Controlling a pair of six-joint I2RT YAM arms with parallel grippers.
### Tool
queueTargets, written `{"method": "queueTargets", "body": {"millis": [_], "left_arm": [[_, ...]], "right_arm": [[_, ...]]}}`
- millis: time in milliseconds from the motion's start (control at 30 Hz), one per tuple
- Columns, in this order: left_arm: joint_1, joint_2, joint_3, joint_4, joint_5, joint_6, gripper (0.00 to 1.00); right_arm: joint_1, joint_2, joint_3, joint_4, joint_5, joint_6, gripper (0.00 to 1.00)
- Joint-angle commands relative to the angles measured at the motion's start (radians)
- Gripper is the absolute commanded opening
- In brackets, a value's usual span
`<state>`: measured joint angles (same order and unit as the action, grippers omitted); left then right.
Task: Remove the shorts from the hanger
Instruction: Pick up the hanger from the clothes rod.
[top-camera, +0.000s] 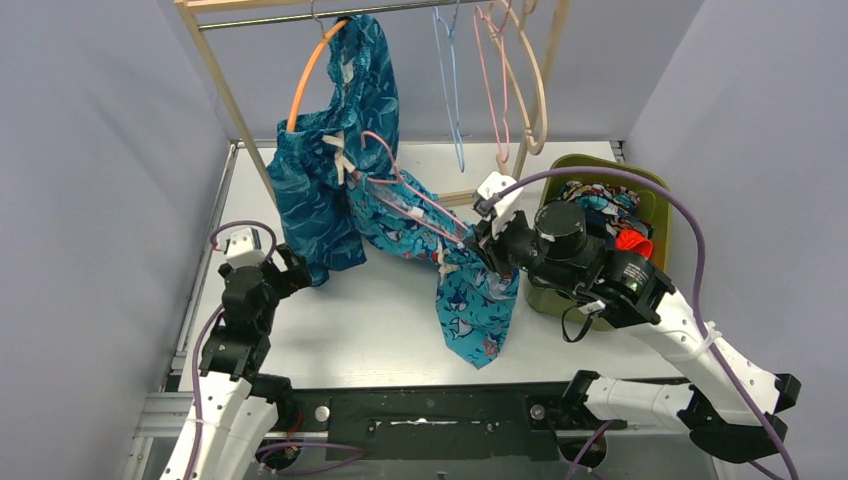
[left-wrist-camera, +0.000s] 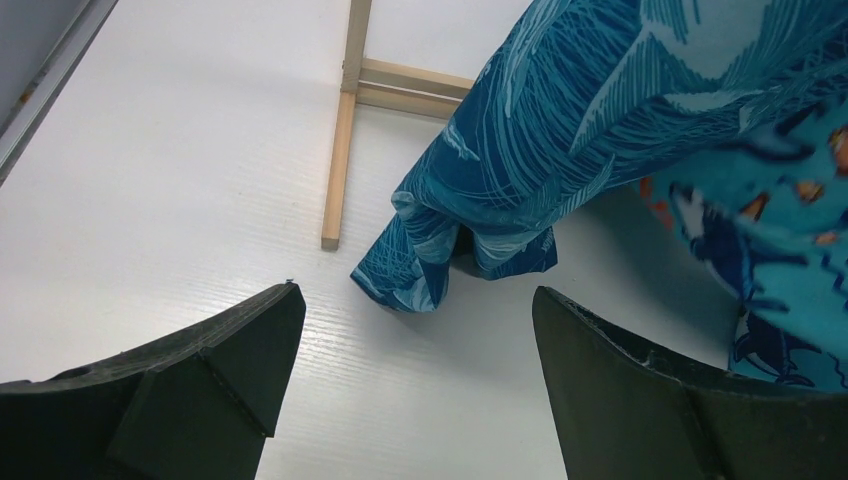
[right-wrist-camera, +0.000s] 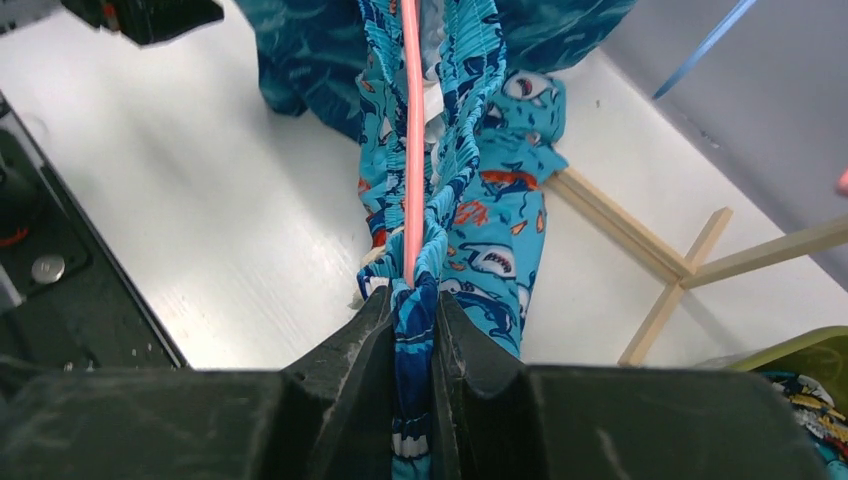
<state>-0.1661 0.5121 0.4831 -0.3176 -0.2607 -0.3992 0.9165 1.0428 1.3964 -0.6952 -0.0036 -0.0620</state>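
Top view: high behind the arms (top-camera: 235, 330), looking down on the table (top-camera: 400, 330). Wrist views: low, close, facing outward; all three share the cartoon-print shorts (top-camera: 470, 300).

Soft, even light falls from above in all 3 views, with no hard glare. In the overhead view the white desk (top-camera: 390, 330) is bright and the grey walls (top-camera: 90, 150) take a bluish cast. The hanging fabric throws only a faint, blurred shadow, and the posts of the rack (top-camera: 228, 95) splay outward toward the frame edges. In the left wrist view the left hand (left-wrist-camera: 418, 310) is a dark, underexposed mass, the teal leaf-print shorts (left-wrist-camera: 520, 150) are sharp, and the cartoon-print shorts (left-wrist-camera: 780, 230) at the right edge are out of focus. In the right wrist view the right hand (right-wrist-camera: 415, 300) is dim, and the desk beside it is nearly washed out.
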Motion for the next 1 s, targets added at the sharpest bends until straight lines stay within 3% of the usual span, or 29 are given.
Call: {"method": "queueTargets", "body": {"millis": [0,167,333,433,567,800,967], "left_arm": [[0.008,0.003,0.019,0.048,0.015,0.007,0.85],[0.008,0.002,0.042,0.032,0.008,0.013,0.85],[0.009,-0.049,0.106,-0.039,-0.032,0.002,0.85],[0.008,-0.106,0.069,0.043,0.102,0.036,0.85],[0.006,-0.161,0.032,0.128,0.301,0.044,0.84],[0.005,-0.133,-0.013,0.312,0.642,-0.178,0.71],[0.002,-0.011,0.04,0.404,0.834,-0.27,0.67]], "right_arm": [[-0.026,-0.053,-0.025,-0.041,-0.103,-0.045,0.0],[-0.084,-0.074,-0.03,-0.084,-0.23,-0.058,0.0],[-0.223,-0.029,-0.072,-0.063,-0.497,-0.075,0.0],[-0.3,0.077,-0.084,-0.059,-0.688,-0.07,0.0],[-0.314,0.21,-0.083,-0.059,-0.795,-0.071,0.0],[-0.309,0.29,-0.094,-0.004,-0.884,-0.036,0.0],[-0.258,0.273,-0.133,0.08,-0.881,0.038,0.0]]}}
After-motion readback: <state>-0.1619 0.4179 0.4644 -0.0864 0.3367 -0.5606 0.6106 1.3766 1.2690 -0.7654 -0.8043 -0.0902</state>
